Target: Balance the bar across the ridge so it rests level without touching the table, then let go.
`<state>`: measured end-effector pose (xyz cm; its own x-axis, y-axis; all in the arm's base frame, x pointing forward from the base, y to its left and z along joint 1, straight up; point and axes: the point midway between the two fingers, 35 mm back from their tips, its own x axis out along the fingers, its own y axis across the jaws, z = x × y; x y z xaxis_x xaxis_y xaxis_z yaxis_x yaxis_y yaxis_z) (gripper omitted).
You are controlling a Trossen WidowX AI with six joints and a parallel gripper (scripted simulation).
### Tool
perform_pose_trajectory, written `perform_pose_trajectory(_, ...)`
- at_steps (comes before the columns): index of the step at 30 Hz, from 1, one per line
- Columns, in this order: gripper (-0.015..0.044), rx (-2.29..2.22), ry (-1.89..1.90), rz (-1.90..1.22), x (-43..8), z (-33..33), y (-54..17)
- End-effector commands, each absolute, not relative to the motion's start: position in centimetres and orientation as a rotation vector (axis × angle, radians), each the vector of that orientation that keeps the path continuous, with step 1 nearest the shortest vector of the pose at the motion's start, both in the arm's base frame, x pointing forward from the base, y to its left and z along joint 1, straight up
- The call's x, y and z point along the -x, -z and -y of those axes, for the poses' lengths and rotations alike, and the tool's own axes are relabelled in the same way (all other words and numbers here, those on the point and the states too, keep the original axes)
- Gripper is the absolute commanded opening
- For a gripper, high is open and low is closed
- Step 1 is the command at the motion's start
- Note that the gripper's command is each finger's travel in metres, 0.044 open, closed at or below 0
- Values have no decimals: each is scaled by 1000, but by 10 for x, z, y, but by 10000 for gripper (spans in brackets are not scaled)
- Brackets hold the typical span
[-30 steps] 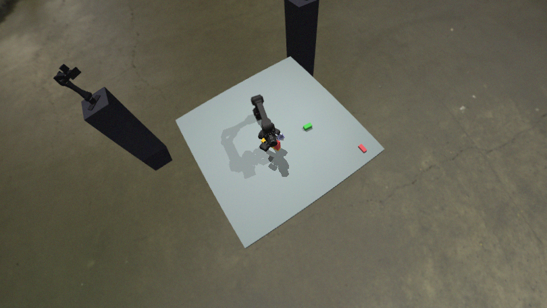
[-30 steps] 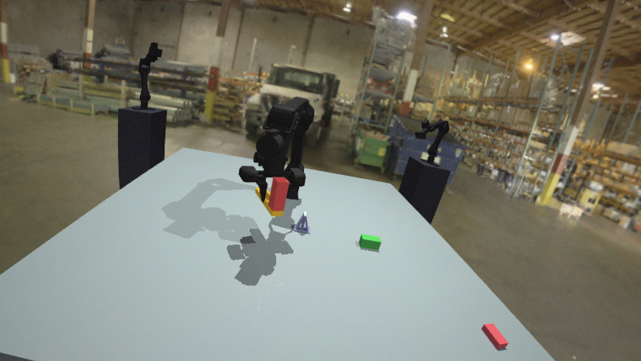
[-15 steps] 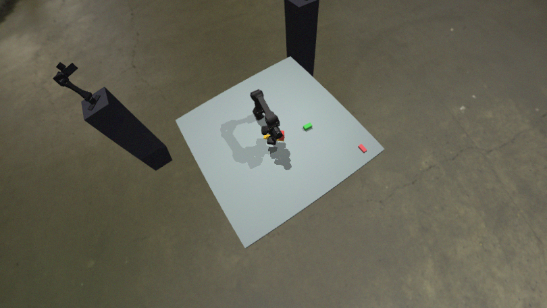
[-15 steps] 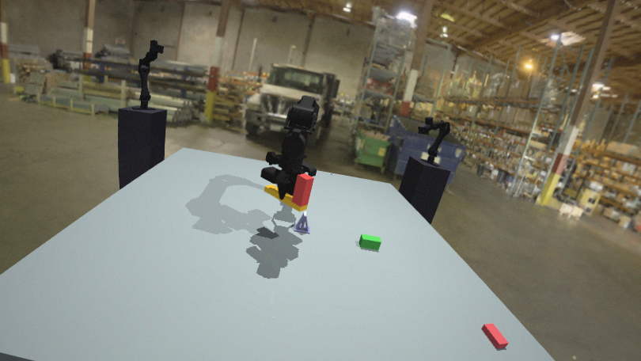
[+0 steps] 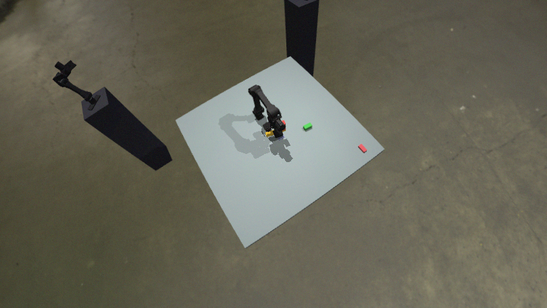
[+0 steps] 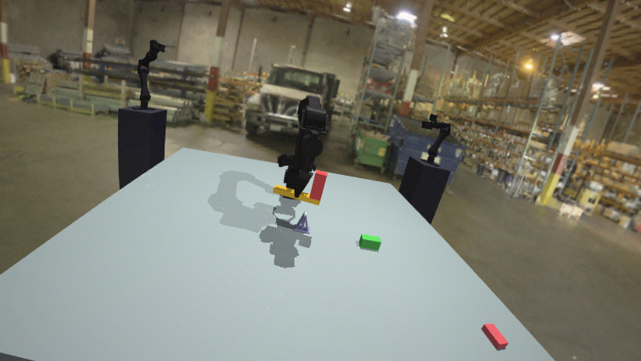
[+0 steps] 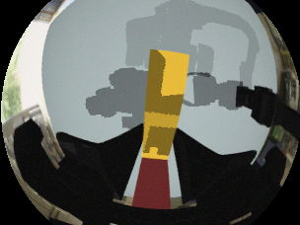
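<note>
Exterior view, jaws (image 5: 278, 134) (image 6: 297, 193) partly open, gripping 1 yellow bar (image 5: 269, 134) (image 6: 283, 191) (image 7: 170, 74) (red block (image 5: 283, 123) (image 6: 319, 184) (image 7: 152, 183)).

A large warehouse or industrial storage hall, with a high timber-beamed roof (image 6: 502, 22) hung with bright lamps (image 6: 405, 17), and a worn, cracked concrete floor (image 5: 439, 229) (image 6: 529, 251). In the exterior view, tall shelving stacked with boxes (image 6: 498, 120) stands at about two o'clock, and racks of long stock (image 6: 179, 76) lie at about ten o'clock. A parked truck (image 6: 291, 98) faces the camera near twelve o'clock, with a green bin (image 6: 371, 149) just right of twelve, and striped pillars (image 6: 213, 80) rise toward the roof.
</note>
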<state>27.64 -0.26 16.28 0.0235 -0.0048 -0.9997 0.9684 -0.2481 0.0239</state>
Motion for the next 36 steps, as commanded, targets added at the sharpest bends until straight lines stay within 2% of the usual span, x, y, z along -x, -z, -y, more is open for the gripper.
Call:
perform_pose_trajectory(1,0,-1305,1271,-1136,-269,-5,-161)
perform_pose_trajectory(36,0,-1280,1246,-1152,-276,-5,-118)
